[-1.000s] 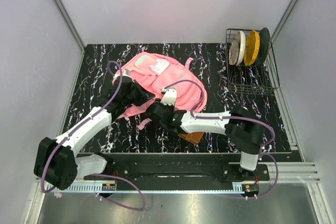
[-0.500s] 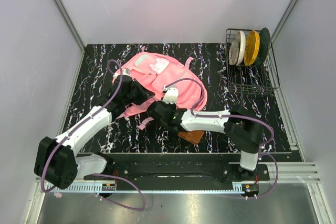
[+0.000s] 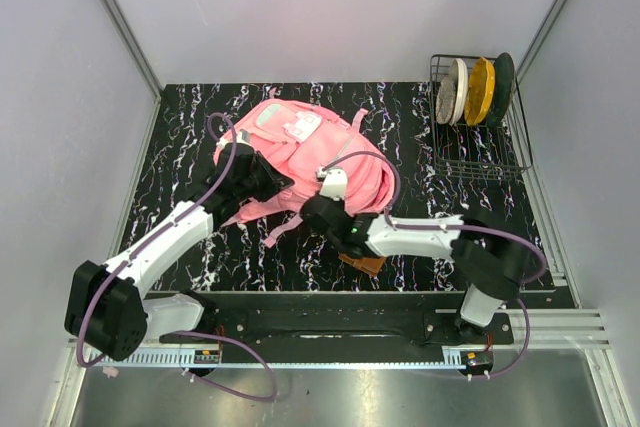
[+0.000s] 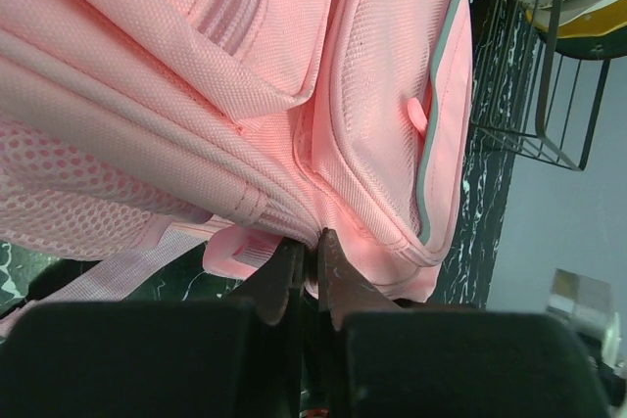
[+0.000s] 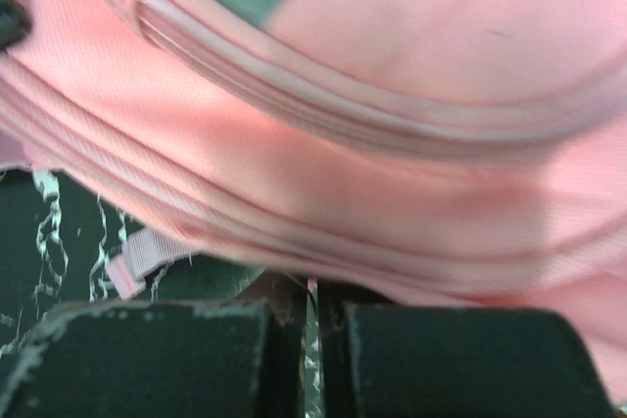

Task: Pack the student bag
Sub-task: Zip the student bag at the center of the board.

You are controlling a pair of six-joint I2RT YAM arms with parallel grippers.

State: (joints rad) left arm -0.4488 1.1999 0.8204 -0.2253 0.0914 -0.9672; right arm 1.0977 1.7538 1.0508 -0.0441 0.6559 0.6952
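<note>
The backpack is pinched at its edge by the left gripper; the right gripper is closed against the seam, hold unclear. Fabric is best kept taut and pulled slowly.

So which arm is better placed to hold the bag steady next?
Probably left: the left gripper is shut on a seam of the student bag. The right gripper is shut at its edge, but a grip is unclear.
</note>
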